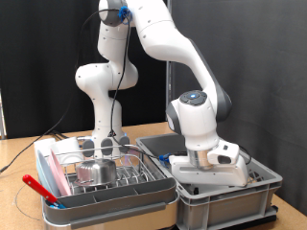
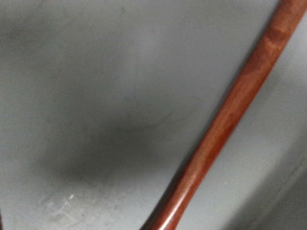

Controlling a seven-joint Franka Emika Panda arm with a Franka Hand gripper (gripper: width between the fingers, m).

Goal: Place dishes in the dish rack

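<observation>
While the gripper [image 1: 206,171], its grip state hidden, dips into the large grey plastic bin [image 1: 230,196], the silver wire rack [image 1: 101,174] holds one shiny steel cup [image 1: 95,171] and one pink round plate [image 1: 50,170].

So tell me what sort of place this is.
Probably a robot lab test bench, not a kitchen: a black curtain behind, a dish rack and grey bin on a bare wooden table, with the arm's pincer lowered out of sight into the bin.

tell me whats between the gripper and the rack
In the exterior view only the rims lie between: the gripper reaches into the grey bin, directly beside the rack.
</observation>
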